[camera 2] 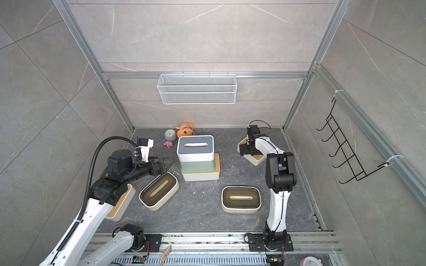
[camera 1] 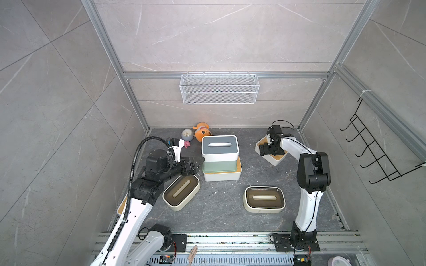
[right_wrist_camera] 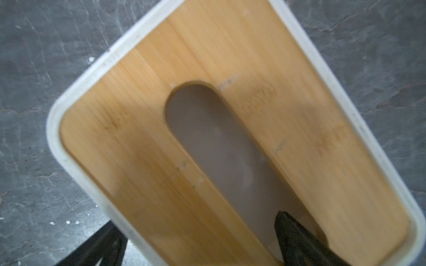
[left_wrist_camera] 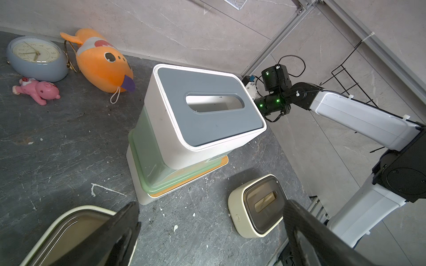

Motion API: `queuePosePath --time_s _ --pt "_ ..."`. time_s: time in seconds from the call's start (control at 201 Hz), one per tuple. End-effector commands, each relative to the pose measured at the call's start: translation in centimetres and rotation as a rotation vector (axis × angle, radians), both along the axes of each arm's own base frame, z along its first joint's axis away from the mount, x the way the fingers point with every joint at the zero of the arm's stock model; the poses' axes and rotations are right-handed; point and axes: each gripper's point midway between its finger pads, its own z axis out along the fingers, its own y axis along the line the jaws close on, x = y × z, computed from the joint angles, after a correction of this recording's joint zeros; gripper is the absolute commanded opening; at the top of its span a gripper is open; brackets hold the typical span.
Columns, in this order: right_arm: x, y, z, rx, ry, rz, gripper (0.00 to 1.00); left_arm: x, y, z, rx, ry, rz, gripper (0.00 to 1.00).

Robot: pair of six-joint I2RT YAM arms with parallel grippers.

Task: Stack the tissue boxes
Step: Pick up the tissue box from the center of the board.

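Right pincer (right_wrist_camera: 196, 221) spread — astride bamboo-lid box (right_wrist_camera: 253, 46) wall.

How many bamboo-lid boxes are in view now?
3. Bottom box of the centre stack; back box under the right gripper; front box, mostly hidden under the left arm.

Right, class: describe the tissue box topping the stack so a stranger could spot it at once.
Below the wire basket on the back wall, a three-box stack stands mid-floor. Its top box is white and, unlike every other box, has a grey lid.
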Motion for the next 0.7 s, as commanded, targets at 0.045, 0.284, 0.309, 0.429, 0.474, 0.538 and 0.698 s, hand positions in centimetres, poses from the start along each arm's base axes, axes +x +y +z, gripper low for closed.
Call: queuePosePath --time_s 0.045,0.284,0.309,0.429,0.474,0.538,0.698 --pt "-2.3 2.1 0.3 0.020 0.031 0.014 1.00 -0.1 -0.4 1.2 -0.025 -0.043 -0.019 0.99" --pt "-3.2 3.9 0.2 0.023 0.041 0.054 0.93 -0.3 -0.4 1.5 -0.031 -0.055 -0.024 0.99" --pt "-3.3 4.0 0.2 0.017 0.044 0.056 0.90 -0.3 -0.4 1.5 -0.031 -0.054 -0.024 0.99" --pt "-3.6 3.8 -0.3 -0.022 0.050 0.053 0.81 -0.3 -0.4 1.4 -0.031 -0.051 -0.024 0.99" --pt "-3.8 3.7 -0.4 -0.034 0.052 0.053 0.77 -0.3 -0.3 1.5 -0.030 -0.053 -0.022 0.99" --pt "-3.9 4.1 -0.5 -0.037 0.049 0.063 0.74 -0.3 -0.3 1.5 -0.029 -0.054 -0.022 0.99" --pt "-4.0 4.3 -0.6 -0.058 0.043 0.069 0.61 -0.3 -0.4 1.4 -0.030 -0.052 -0.024 0.99"
